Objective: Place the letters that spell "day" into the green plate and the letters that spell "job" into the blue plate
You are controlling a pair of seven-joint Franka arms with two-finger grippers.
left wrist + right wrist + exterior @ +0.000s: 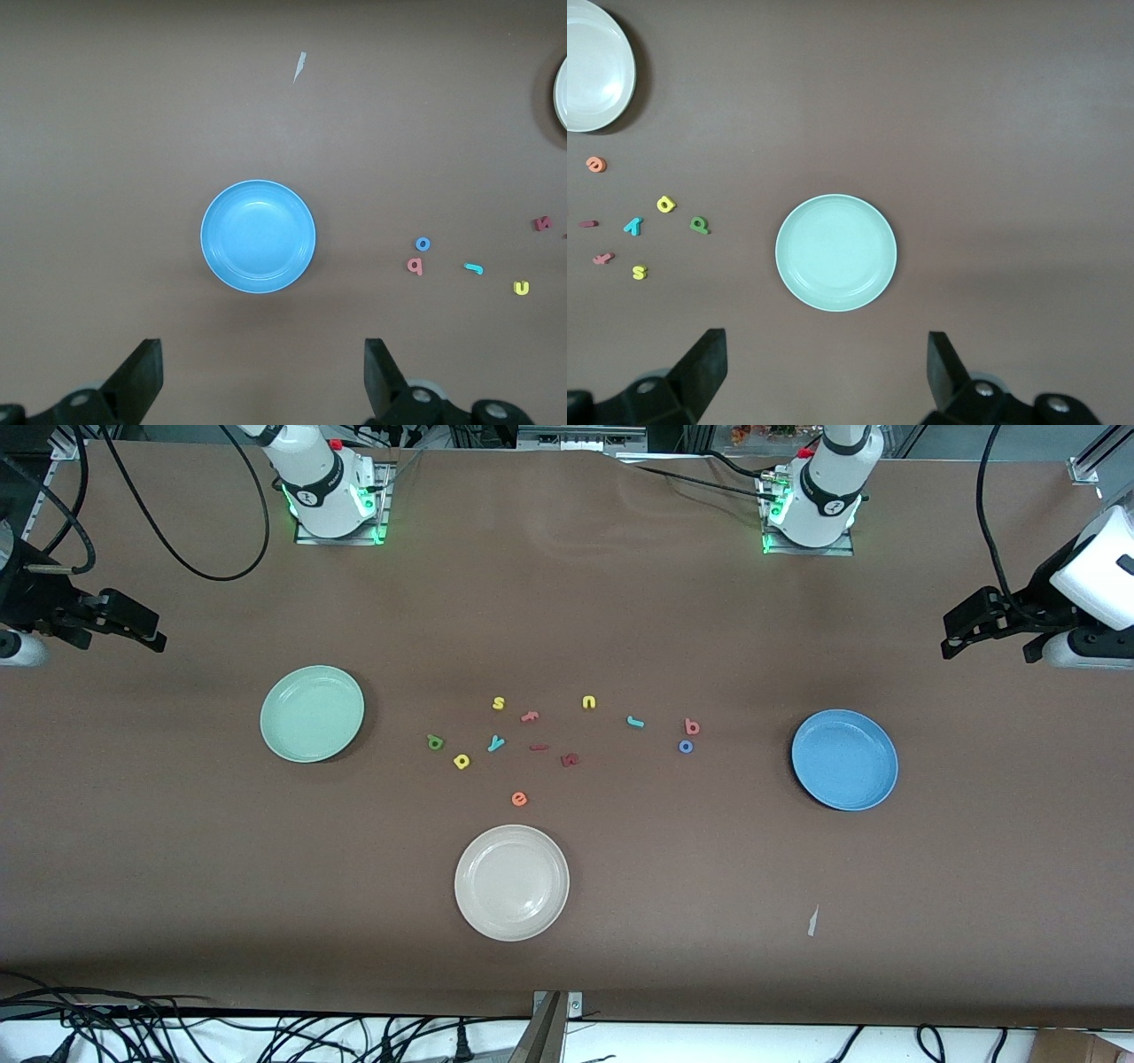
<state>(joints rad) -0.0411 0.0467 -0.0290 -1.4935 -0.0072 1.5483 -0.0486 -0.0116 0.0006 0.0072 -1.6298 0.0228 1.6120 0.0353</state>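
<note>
**Foam letters untouched, both plates bare**

Foam this thin is best pinched low, one letter at a time, starting with the dark green foam d (435, 741) just beside the round mint-green plate (312, 713). The right gripper (824, 376) is held high over that plate, jaws spread wide and empty. The left gripper (262, 376) is held likewise over the round blue plate (844, 759), beside which the salmon-red b (692, 727) and blue ring o (686, 747) lie.
</note>
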